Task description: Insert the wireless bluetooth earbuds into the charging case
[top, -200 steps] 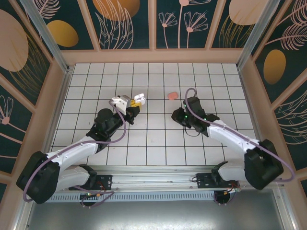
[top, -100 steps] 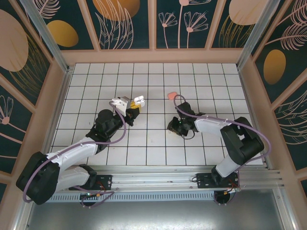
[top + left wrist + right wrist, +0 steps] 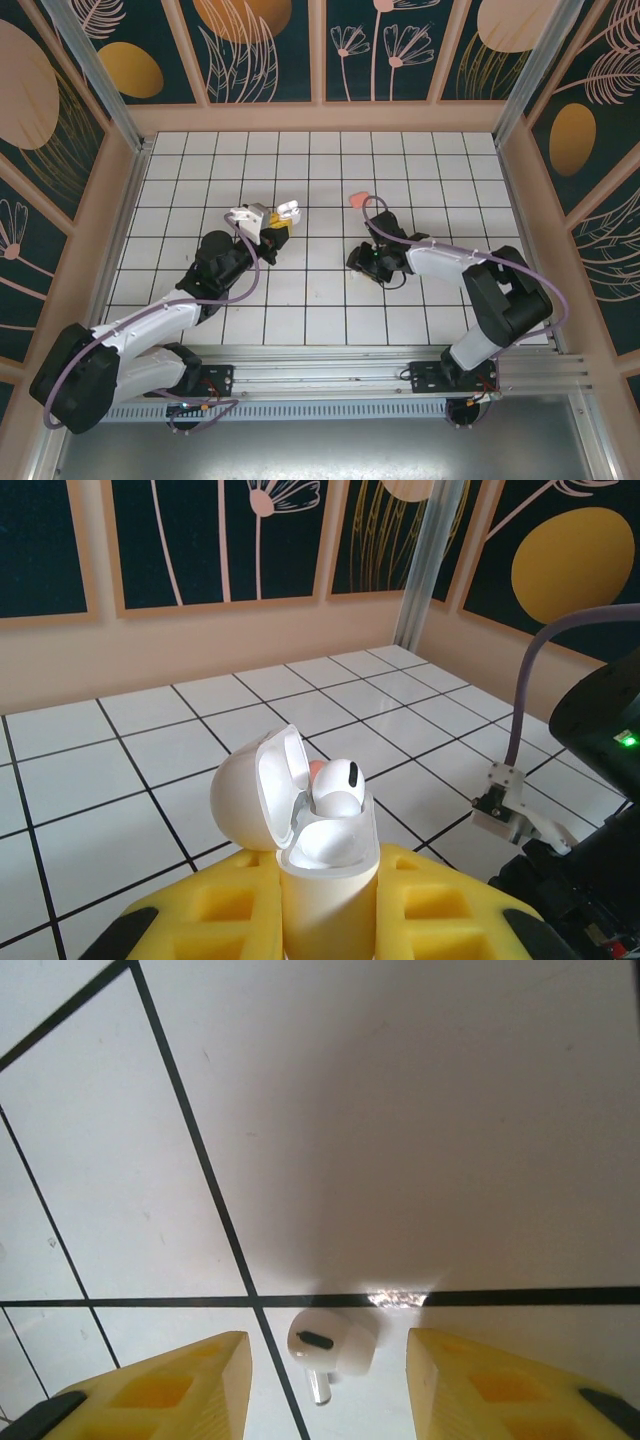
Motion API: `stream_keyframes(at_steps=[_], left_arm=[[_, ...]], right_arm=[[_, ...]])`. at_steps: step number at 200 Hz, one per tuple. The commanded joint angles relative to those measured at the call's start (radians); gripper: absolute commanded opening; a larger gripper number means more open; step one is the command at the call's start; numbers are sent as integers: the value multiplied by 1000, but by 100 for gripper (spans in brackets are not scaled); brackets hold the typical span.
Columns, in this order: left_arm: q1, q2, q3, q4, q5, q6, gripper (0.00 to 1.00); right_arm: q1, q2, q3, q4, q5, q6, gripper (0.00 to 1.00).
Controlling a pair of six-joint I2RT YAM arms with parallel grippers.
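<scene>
The left gripper (image 3: 325,912) is clamped on the charging case (image 3: 322,865), which stands upright between its yellow fingers (image 3: 215,920). The lid (image 3: 248,795) is swung open to the gripper's left. One white earbud (image 3: 338,785) sits in the case, its head standing above the rim. The right gripper (image 3: 362,261) points down at the tiled floor (image 3: 400,1110) with its jaws apart. A second white earbud (image 3: 332,1344) lies on the tile between its fingers (image 3: 180,1385), touching neither. A salmon-pink piece (image 3: 357,199) lies on the floor beyond the right gripper, well apart from it. Compared with a second ago, the right gripper has come down close to the floor, with only a small shift sideways. The left gripper, the case and the pink piece have hardly shifted.
</scene>
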Motion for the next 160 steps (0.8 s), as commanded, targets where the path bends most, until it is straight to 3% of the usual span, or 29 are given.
stream_keyframes(at_steps=[1,122,160], left_arm=[[1,-26,-6,9,-3,-9,0],[1,-40,-27,18,38,-28,0],[0,-47,-40,28,65,-34,0]], right_arm=[[-9,-56,-15,-41,38,-15,43],[45,47,157,-212,120,120,35],[46,57,157,-184,117,142,31]])
